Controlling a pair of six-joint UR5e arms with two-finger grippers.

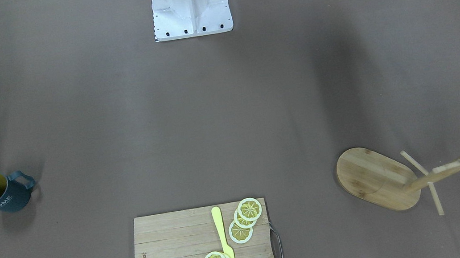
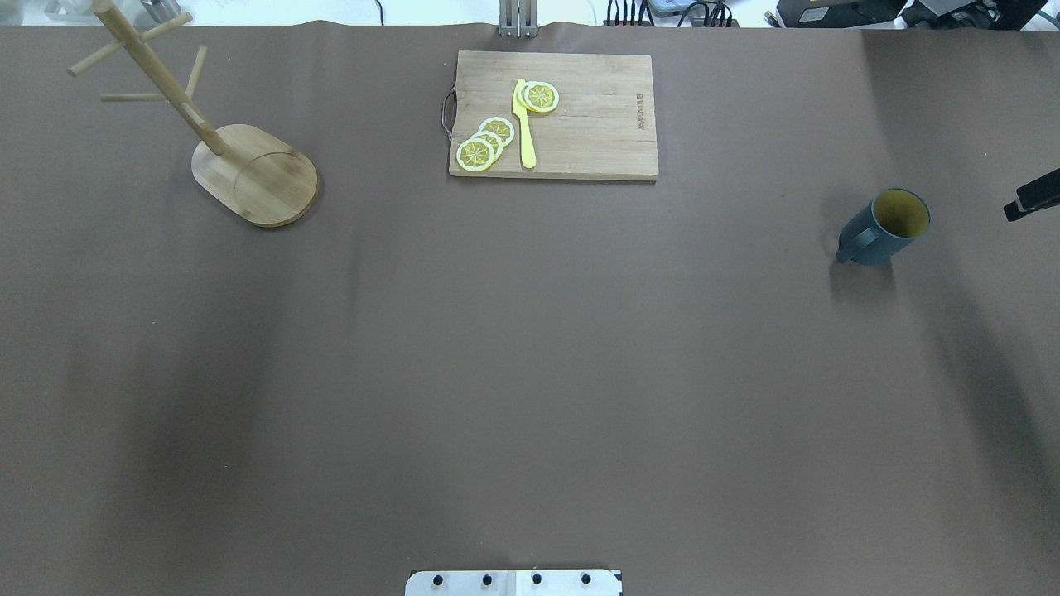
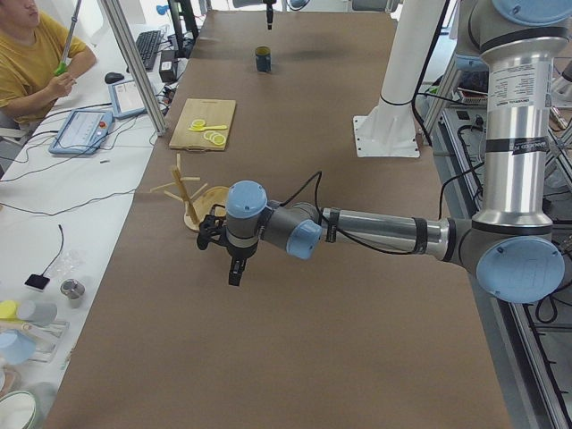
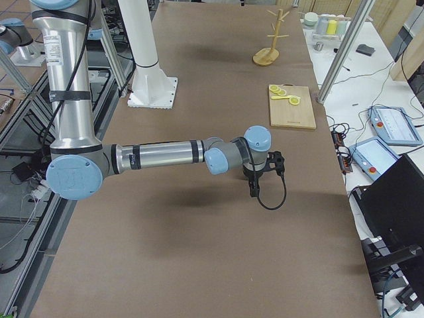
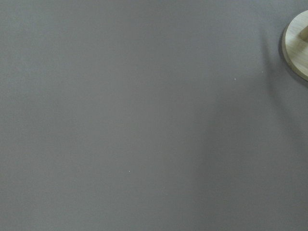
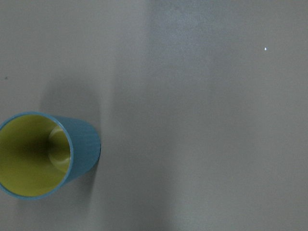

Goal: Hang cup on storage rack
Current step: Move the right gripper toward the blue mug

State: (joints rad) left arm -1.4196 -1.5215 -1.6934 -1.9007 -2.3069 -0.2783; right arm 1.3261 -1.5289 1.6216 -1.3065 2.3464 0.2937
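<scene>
A dark blue cup (image 1: 2, 193) stands upright on the brown worktop (image 1: 228, 115) at the robot's right end, its yellow inside visible to the bottom. The bamboo storage rack (image 1: 374, 178) stands well apart at the left end. Between them, a cutting board (image 1: 175, 253) carries lemon slices (image 1: 245, 219) and a yellow knife (image 1: 225, 246). The left hand (image 3: 234, 273) and right hand (image 4: 254, 189) hang above the worktop, gripping nothing. I cannot tell how far open they are.

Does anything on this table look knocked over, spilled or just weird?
Nothing stands out. The cup sits upright, the storage rack stands on its base, and the lemon slices and knife lie tidily on the cutting board.
</scene>
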